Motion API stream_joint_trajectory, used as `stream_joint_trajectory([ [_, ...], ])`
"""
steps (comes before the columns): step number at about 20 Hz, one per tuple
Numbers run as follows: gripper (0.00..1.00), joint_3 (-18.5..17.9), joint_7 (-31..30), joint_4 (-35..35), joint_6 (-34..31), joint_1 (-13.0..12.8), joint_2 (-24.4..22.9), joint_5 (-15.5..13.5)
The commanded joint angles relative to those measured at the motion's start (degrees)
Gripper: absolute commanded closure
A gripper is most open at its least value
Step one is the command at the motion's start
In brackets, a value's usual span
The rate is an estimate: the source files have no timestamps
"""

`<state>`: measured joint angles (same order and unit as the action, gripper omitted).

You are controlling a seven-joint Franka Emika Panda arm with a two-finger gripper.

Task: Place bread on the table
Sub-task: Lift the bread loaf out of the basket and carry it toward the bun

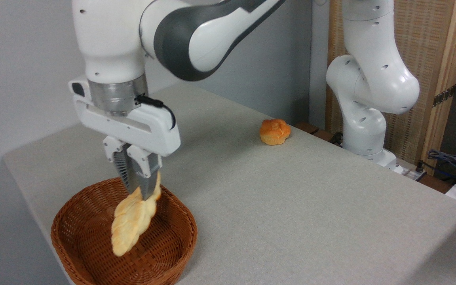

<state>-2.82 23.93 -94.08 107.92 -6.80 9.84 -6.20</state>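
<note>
Hand point(143, 194): lower left of frame, fingers pointing down, pinching the upper end of the bread point(133, 221). Bread: pale braided loaf, hanging tilted, clear of the basket floor. Basket point(172, 245): brown wicker, directly beneath, on the worktop point(291, 206). Bun point(274, 131): small, orange, centre right, well apart.

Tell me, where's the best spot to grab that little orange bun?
Probably around its round sides, coming straight down from above. The bun sits upright and alone on the table, nothing crowding it. The tool is busy holding the bread.
</note>
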Motion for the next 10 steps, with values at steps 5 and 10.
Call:
stream_joint_trajectory([
  [5, 0.74, -1.58, 12.01, -1.89, -9.21, 0.29, -4.30, -0.30],
  [10, 0.71, -2.36, 17.99, -7.07, -10.62, 0.38, -8.86, -0.39],
])
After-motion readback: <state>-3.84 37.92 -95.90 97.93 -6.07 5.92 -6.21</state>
